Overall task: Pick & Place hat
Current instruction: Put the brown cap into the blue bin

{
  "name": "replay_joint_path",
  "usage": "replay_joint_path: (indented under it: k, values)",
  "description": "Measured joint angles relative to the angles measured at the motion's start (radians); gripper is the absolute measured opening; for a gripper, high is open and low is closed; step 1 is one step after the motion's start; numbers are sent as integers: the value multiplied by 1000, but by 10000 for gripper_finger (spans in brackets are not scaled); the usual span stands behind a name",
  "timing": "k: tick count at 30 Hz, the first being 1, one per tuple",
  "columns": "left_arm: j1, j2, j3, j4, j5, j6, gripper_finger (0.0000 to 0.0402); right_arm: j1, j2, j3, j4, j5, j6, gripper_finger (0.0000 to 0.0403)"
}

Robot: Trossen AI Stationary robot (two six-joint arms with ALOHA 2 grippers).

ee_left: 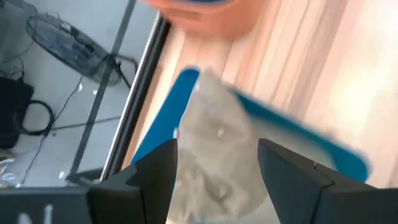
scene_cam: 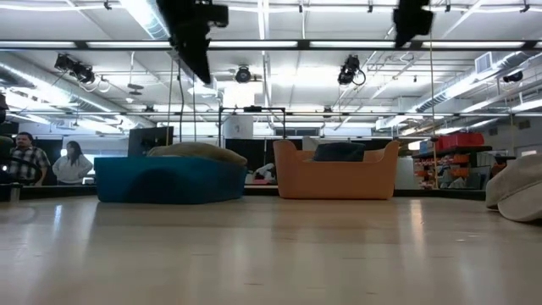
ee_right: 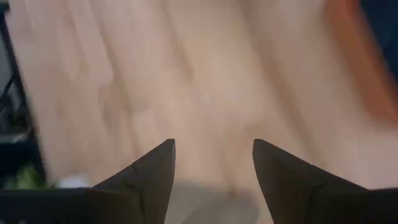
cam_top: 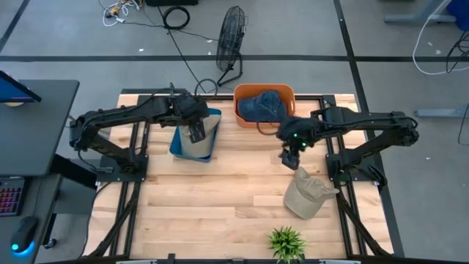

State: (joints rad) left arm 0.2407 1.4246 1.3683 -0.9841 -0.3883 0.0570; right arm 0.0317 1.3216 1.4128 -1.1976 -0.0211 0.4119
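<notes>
Both my grippers hover spread and empty.
A crumpled beige hat [cam_top: 308,194] lies at five o'clock below my right gripper [cam_top: 289,159]; my left gripper [cam_top: 196,133] hangs over the blue bin [cam_top: 214,117].

You're working in a robotics lab set inside a big industrial hall. Look across the wooden table [cam_top: 220,205]: the low view shows a high ceiling with long strip lights [scene_cam: 144,21], exposed trusses and cameras hung from rails [scene_cam: 72,68]. People [scene_cam: 30,161] stand at the far left, and red bins [scene_cam: 461,140] sit on shelving at the right. From above you see a grey floor marked with dark lines, loose cables [cam_top: 176,18], a floor fan [cam_top: 231,37] and a desk with a lit keyboard [cam_top: 11,198] (all test-bench clutter, nothing domestic).
</notes>
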Motion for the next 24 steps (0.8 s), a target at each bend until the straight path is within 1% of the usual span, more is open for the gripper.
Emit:
replay_joint_path:
  k: [2,6,9,13,14,16,19,22,24]
  values:
    - [-16,0,25,18,1,-37,222,28,1,-12,-47,-40,64,219]
    - [-49,0,44,92,0,-54,217,115,2,-89,-61,-49,156,219]
    - [-67,0,44,128,1,-47,216,157,1,-163,-81,-51,241,219]
    - [-78,3,44,130,1,-49,216,169,1,-274,-145,-18,356,219]
    - [-78,3,44,131,1,-49,216,164,1,-302,-156,-28,376,219]
    - [-78,3,44,132,1,-49,216,149,1,-355,-160,-80,391,219]
    - [-78,3,44,136,1,-48,216,144,1,-441,-113,-153,392,219]
    - [-78,3,44,141,1,-56,216,145,1,-534,23,-212,396,219]
    - [-78,3,43,144,1,-73,216,145,1,-589,108,-227,410,219]
